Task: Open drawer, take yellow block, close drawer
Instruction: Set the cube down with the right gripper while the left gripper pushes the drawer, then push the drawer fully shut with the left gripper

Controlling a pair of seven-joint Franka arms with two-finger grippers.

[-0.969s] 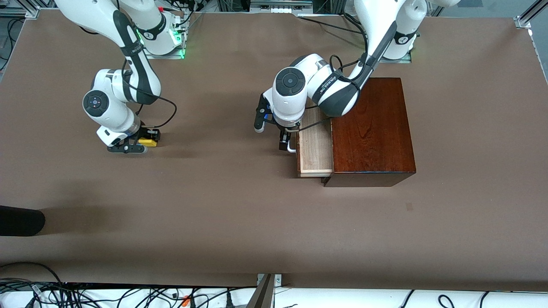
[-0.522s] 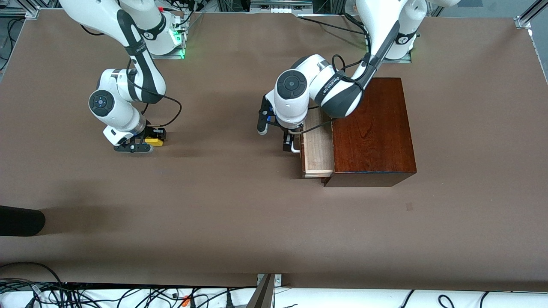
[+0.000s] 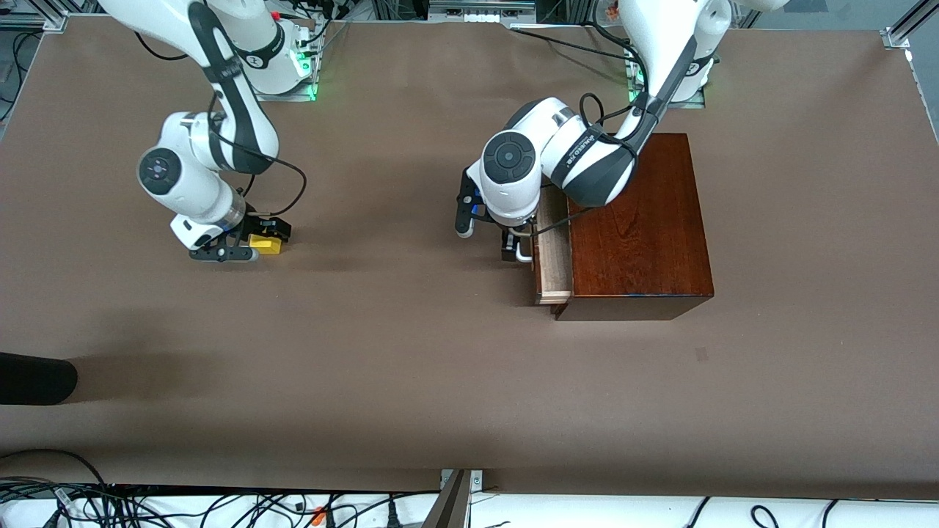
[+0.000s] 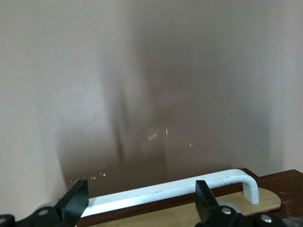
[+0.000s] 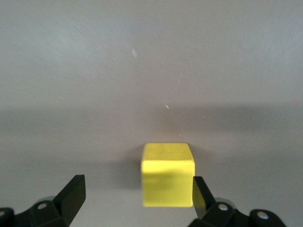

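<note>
Both my jaws stand apart. From the mahogany box, the drawer sticks out only slightly (pale wood showing); my left gripper straddles its white handle without clamping. Well toward the right arm's end, my right gripper stands spread around the yellow block, which rests on the table.

Brown table, black rounded object at its edge, tangled cables below.
</note>
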